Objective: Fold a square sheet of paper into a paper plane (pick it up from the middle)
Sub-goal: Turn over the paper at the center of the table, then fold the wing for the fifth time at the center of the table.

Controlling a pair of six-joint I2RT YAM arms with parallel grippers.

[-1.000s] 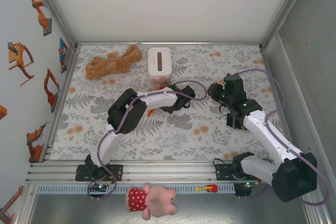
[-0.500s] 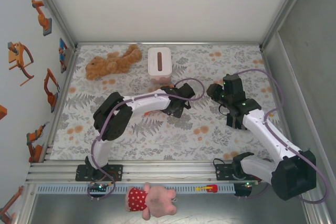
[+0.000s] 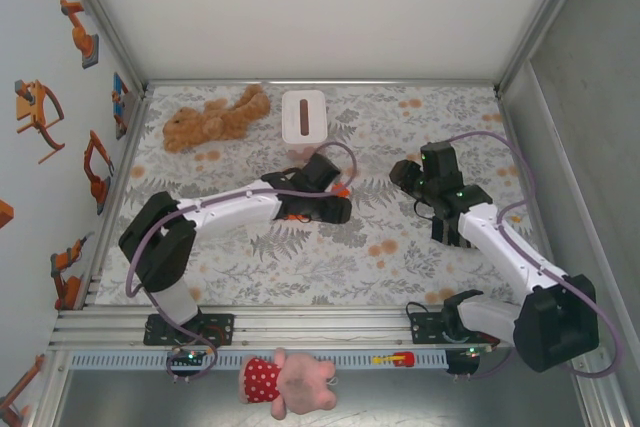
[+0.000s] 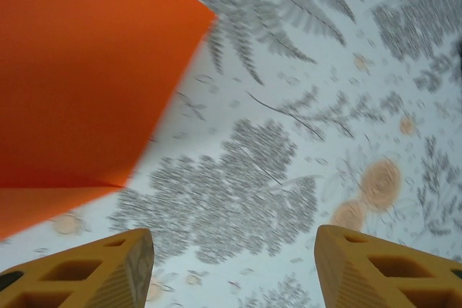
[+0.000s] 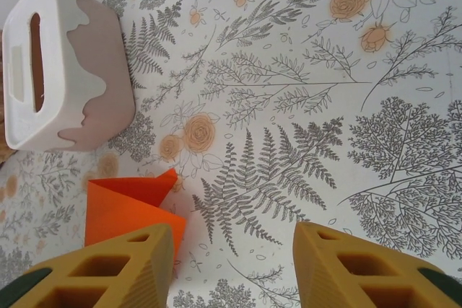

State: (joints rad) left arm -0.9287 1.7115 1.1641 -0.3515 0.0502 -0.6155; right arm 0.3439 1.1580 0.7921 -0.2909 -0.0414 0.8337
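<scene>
The orange sheet of paper (image 5: 126,210) lies folded on the flowered mat, two pointed flaps raised, just in front of the white tissue box (image 5: 65,63). From above, only slivers of the paper (image 3: 343,188) show around the left arm, so I cannot tell if it forms the paper plane. The paper's pointed corner (image 4: 86,84) sits ahead and left of my left gripper (image 4: 234,250), which is open over bare mat. My right gripper (image 5: 232,239) is open too, its fingers well above and to the right of the paper, holding nothing. The left gripper (image 3: 335,209) and right gripper (image 3: 402,175) face each other.
A brown teddy bear (image 3: 215,117) lies at the back left, beside the tissue box (image 3: 304,119). A pink plush toy (image 3: 290,382) rests beyond the front rail. Metal walls close in the mat (image 3: 420,247) on the left, right and back.
The left gripper has opened and let go of the paper, and the left arm has stretched out higher, its elbow swinging left. The right gripper's jaws have widened slightly.
</scene>
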